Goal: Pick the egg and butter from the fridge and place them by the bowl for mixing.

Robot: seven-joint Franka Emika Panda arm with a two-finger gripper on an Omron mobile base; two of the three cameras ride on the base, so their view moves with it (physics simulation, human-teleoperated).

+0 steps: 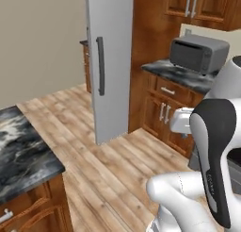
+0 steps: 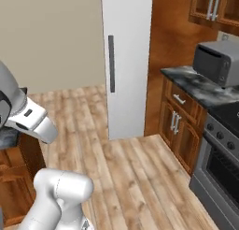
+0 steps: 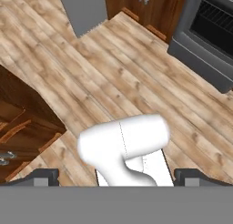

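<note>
Hand (image 3: 116, 175): tips sit wide apart at the bottom of the hand view, spread, holding nothing, aimed down at the wood floor (image 3: 136, 82). Fridge (image 1: 110, 61) stands open, well ahead of the hand. Judgement: drive around the open door to the fridge's inside, then reach in.

Dark marble counter (image 1: 181, 74) carries grey toaster oven (image 1: 197, 53); wood floor (image 1: 117, 174).

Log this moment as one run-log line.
stage: approaching fridge | fridge: door open, handle untouched | gripper: empty, jaws wide apart, over wood floor | egg, butter: not yet picked
</note>
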